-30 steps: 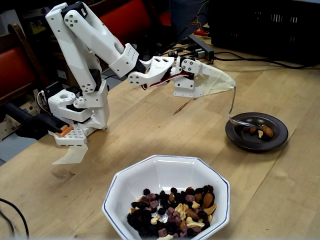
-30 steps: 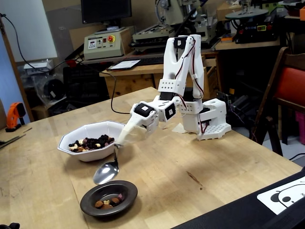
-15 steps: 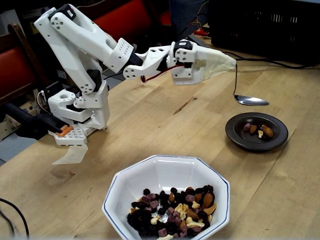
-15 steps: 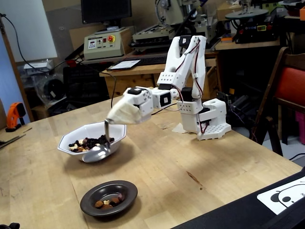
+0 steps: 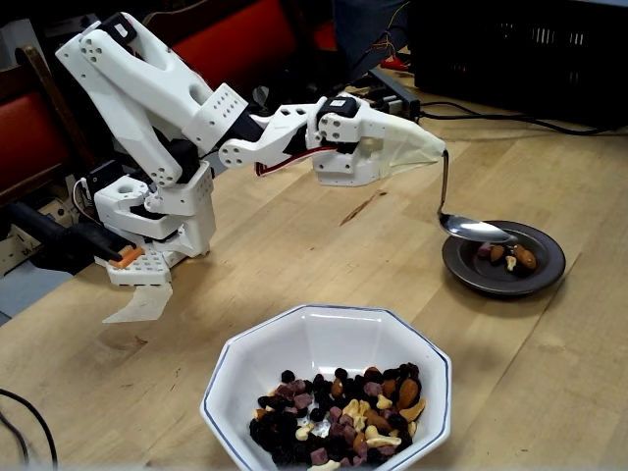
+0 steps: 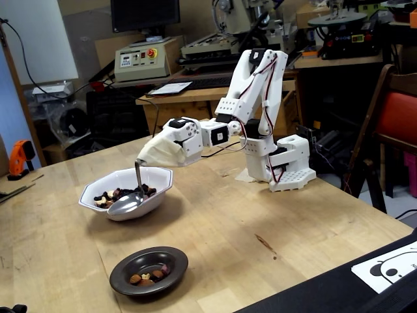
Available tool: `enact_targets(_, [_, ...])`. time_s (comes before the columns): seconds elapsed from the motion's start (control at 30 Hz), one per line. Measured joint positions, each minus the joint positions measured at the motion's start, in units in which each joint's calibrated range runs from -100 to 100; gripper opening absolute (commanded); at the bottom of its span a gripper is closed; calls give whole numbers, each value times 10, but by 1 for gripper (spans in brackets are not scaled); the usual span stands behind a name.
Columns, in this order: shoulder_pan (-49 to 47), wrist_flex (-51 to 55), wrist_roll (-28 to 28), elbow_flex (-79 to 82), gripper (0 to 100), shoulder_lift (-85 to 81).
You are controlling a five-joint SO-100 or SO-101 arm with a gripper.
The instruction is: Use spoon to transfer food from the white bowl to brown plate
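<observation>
White plastic robot arm (image 5: 147, 88) made of blocky, rounded printed segments dotted with small screw holes. A thin red cable loops beneath the wrist joint. The gripper (image 5: 427, 152) is wrapped in a pale cream cloth-like cover, and the base (image 6: 290, 166) is a perforated white block.

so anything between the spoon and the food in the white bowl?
Nothing visible. The spoon, hanging from the end effector, is in the air. The food lies uncovered in the white bowl.
</observation>
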Motion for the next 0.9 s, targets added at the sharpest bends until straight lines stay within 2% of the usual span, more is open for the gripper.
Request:
enact_targets(0.2, [0,0,-16,1,2,0])
enact_targets(0.9, [0,0,-20,1,2,0])
